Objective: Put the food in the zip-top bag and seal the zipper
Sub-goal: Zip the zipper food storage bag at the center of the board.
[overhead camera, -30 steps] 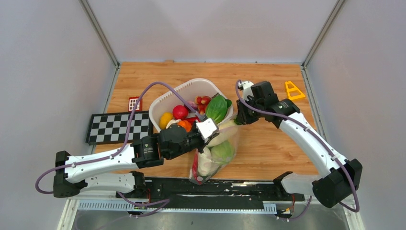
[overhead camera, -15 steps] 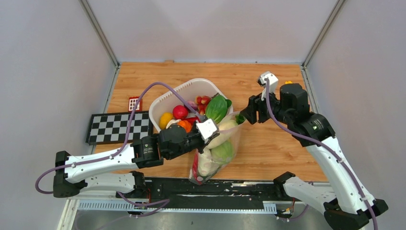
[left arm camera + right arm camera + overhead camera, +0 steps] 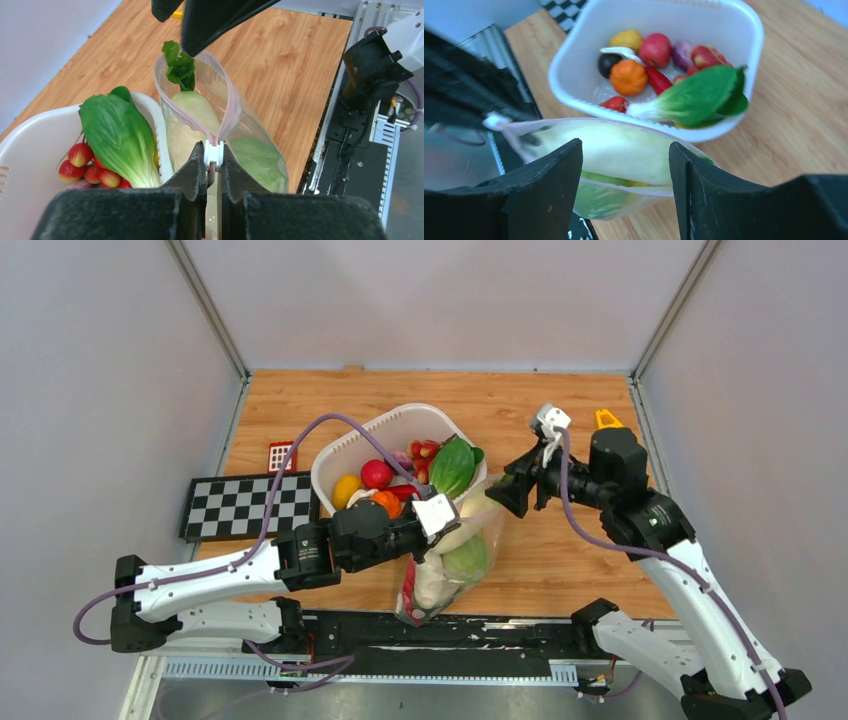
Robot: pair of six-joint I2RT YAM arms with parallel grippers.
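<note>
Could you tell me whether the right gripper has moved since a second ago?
Yes. The right gripper has opened and its wrist swung right, now hiding most of the yellow triangle; its tips remain by the zip-top bag.

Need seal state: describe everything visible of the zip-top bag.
The zip-top bag is clear, floppy plastic, held upright beside the white tub. Its pink zipper gapes in a loop; the left claw pinches its near end at a white tab. Inside: a white radish, leaves poking out, and a green piece. Open right claw hovers by the far end.
</note>
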